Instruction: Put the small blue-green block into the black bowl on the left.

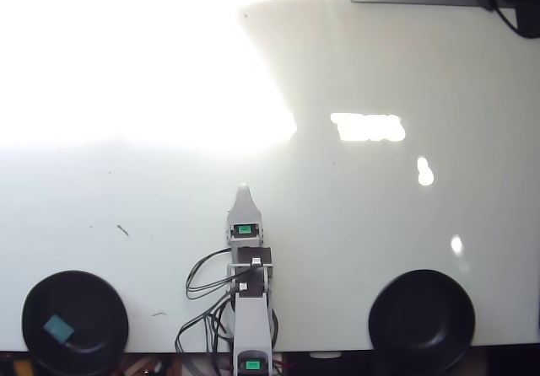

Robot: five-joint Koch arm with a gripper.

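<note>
End effector state unclear, mid-table; block in left bowl.

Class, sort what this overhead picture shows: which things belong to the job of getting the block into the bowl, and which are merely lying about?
Belonging to the job:
small blue-green block, already lying in the bowl
black bowl at lower left
claw

Just lying about:
twin black bowl at lower right
arm's cables

Blown-out glare whitens the table's upper-left.
</note>
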